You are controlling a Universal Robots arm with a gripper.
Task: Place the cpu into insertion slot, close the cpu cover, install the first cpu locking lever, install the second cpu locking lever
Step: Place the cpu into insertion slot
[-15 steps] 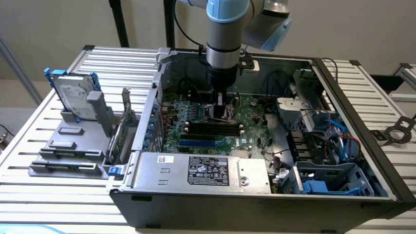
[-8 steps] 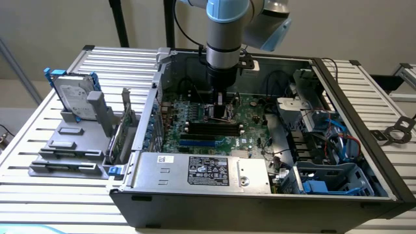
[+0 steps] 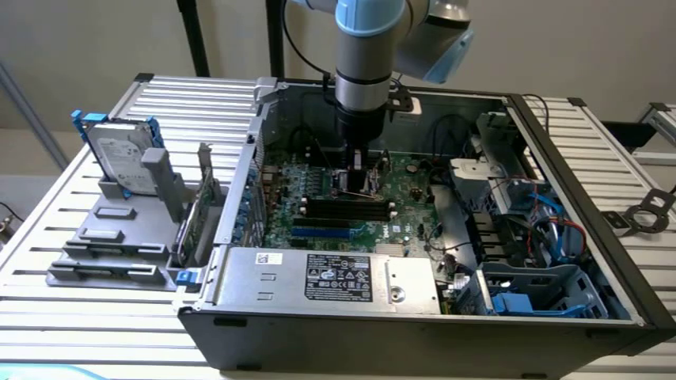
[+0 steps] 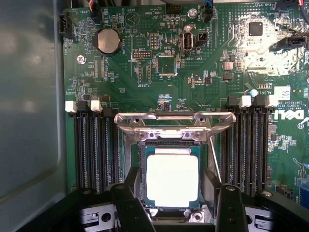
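Note:
The cpu (image 4: 172, 180), a small square chip with a bright silvery top, lies flat in the insertion slot (image 4: 141, 159), whose dark frame shows around it. The cpu cover (image 4: 174, 120), a silvery frame plate, stands swung up at the slot's far edge. A thin wire locking lever (image 4: 215, 162) runs beside the slot. My gripper (image 4: 179, 210) is open, its black fingers (image 4: 129, 205) standing apart on either side of the chip without touching it. In the exterior view the gripper (image 3: 357, 180) hangs low over the motherboard inside the computer case (image 3: 591, 237).
Long black memory slots (image 4: 91, 150) flank the socket on both sides. A coin battery (image 4: 107, 40) sits on the board. The power supply (image 3: 328, 277) lies at the case's near side, cables and a drive cage (image 3: 528, 277) at the exterior view's right, a hard drive (image 3: 122, 154) outside at its left.

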